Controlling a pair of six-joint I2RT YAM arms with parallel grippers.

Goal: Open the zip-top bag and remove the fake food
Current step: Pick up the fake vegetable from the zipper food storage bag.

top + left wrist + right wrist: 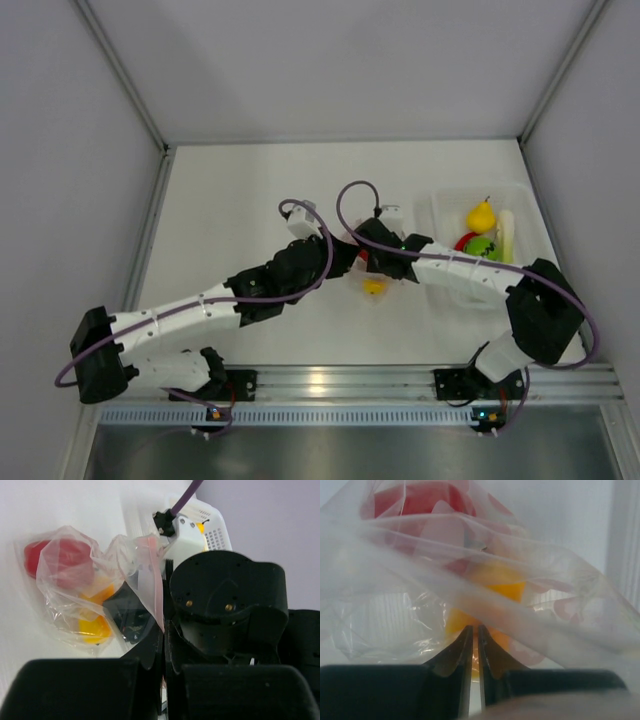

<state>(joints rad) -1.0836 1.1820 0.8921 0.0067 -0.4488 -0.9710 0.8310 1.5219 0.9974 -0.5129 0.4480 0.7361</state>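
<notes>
Partway: bag (pixel 372 280) mid-desk (pixel 250 200), left hand (pixel 163 642) clenched on its pink-strip edge, right hand (pixel 474 632) seemingly pinching film, red and yellow food (pixel 67 565) inside, other food (pixel 481 217) in tray (pixel 440 203), whether mouth is open unclear.

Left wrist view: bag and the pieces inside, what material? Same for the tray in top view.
The zip-top bag looks like thin clear plastic film, glossy: it creases and its contents show through. The fake food seems hard plastic, smooth and shiny in saturated red and yellow, though the film blurs it. The tray is translucent white, probably rigid plastic: straight walls.
</notes>
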